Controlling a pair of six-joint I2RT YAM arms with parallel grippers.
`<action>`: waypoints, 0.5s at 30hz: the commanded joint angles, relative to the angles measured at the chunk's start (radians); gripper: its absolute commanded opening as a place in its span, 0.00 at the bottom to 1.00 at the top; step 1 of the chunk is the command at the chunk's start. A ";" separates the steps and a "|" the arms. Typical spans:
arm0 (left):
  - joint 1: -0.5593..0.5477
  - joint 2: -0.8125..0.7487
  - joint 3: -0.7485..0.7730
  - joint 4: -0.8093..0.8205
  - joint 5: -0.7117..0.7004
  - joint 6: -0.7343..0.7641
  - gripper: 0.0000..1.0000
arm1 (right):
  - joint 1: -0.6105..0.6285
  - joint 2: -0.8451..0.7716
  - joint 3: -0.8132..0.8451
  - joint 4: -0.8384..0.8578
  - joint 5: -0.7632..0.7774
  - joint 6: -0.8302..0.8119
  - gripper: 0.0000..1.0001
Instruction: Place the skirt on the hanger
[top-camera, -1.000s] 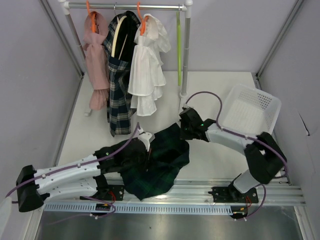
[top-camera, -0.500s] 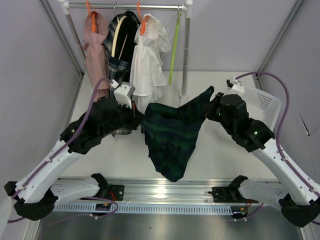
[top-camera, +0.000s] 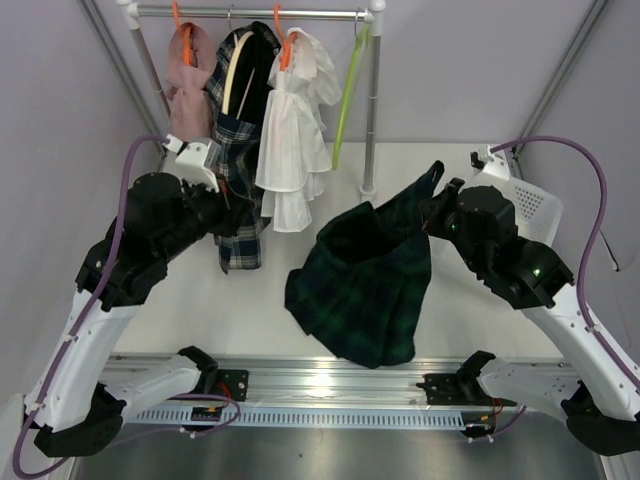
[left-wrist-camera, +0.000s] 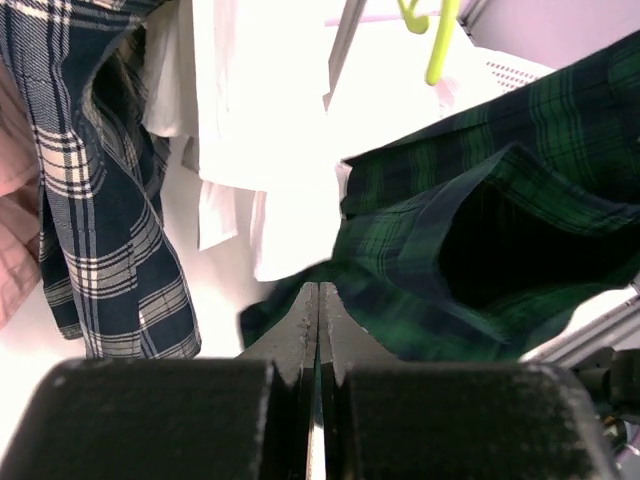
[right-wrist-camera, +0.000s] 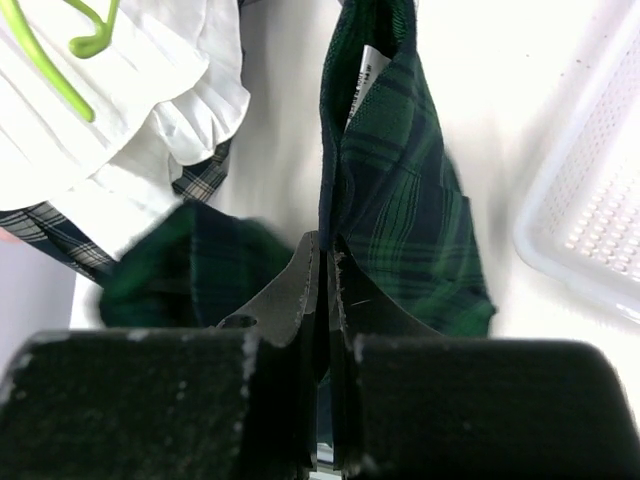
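Note:
The dark green tartan skirt (top-camera: 365, 285) hangs by one corner from my right gripper (top-camera: 432, 210), and its lower part is loose in the air. In the right wrist view my right gripper (right-wrist-camera: 328, 242) is shut on the skirt's (right-wrist-camera: 400, 190) edge. My left gripper (top-camera: 238, 218) is raised beside the checked garment, apart from the skirt. In the left wrist view my left gripper (left-wrist-camera: 318, 290) is shut and empty, with the skirt (left-wrist-camera: 500, 240) beyond it. The lime-green hanger (top-camera: 349, 85) hangs tilted from the rail's right end. It also shows in the left wrist view (left-wrist-camera: 438, 45) and the right wrist view (right-wrist-camera: 45, 60).
A clothes rail (top-camera: 250, 13) at the back carries a pink garment (top-camera: 192, 120), a navy-and-white checked garment (top-camera: 238, 170) and a white ruffled garment (top-camera: 293, 130). Its right post (top-camera: 371, 110) stands behind the skirt. A white basket (top-camera: 530, 200) sits at the right.
My left gripper has let go of the skirt and moved left toward the checked garment. The skirt's left side has dropped and swings in the air. My right gripper still holds its corner.

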 joint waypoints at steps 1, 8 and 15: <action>0.027 -0.011 -0.042 0.021 0.114 0.016 0.00 | 0.015 0.000 0.052 0.042 0.043 -0.017 0.00; -0.011 -0.064 -0.413 0.335 0.378 -0.175 0.27 | 0.091 -0.011 -0.037 0.059 0.068 0.029 0.00; -0.310 -0.019 -0.633 0.576 0.127 -0.352 0.60 | 0.130 0.011 -0.021 0.053 0.097 0.039 0.00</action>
